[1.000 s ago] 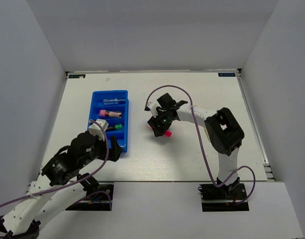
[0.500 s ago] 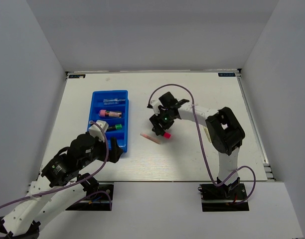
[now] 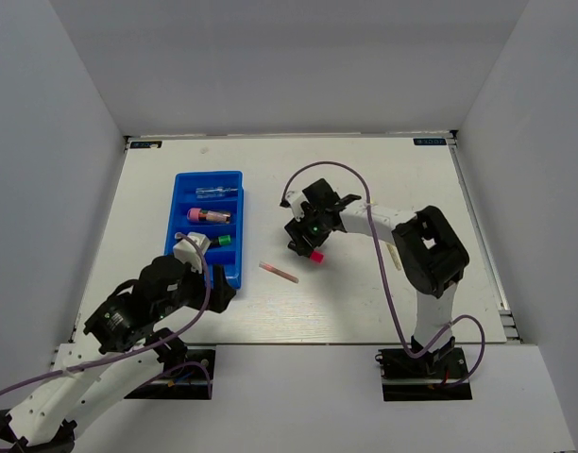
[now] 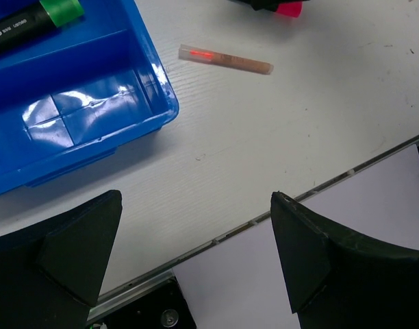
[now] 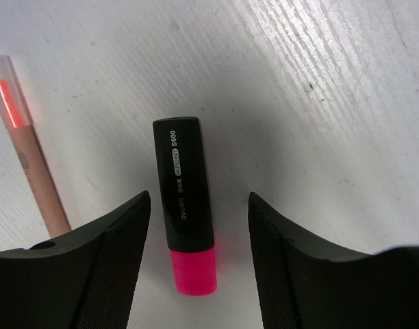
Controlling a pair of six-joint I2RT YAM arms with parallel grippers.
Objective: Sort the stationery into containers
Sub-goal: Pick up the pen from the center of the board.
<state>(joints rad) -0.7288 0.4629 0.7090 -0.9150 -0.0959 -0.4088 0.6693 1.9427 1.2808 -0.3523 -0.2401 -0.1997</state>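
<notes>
The blue tray (image 3: pixel 235 226) holds a clear-blue tube (image 3: pixel 216 192), a pink-orange tube (image 3: pixel 209 215) and a green-capped highlighter (image 3: pixel 218 242). A black highlighter with a pink cap (image 5: pixel 187 226) lies flat on the table between the open fingers of my right gripper (image 5: pixel 199 199), untouched by them; in the top view it (image 3: pixel 315 254) pokes out under that gripper (image 3: pixel 306 241). A thin pink stick (image 3: pixel 279 272) lies on the table between the tray and the highlighter. My left gripper (image 4: pixel 196 205) is open and empty, just off the tray's near right corner (image 4: pixel 158 113).
The stick also shows in the left wrist view (image 4: pixel 225 60) and at the left edge of the right wrist view (image 5: pixel 28 171). The table's near edge (image 4: pixel 291 199) runs a little nearer than my left gripper. White walls enclose the table.
The pink stick has come out from under my right gripper and slid toward the near left. My left arm has drawn back a little toward the near edge.
</notes>
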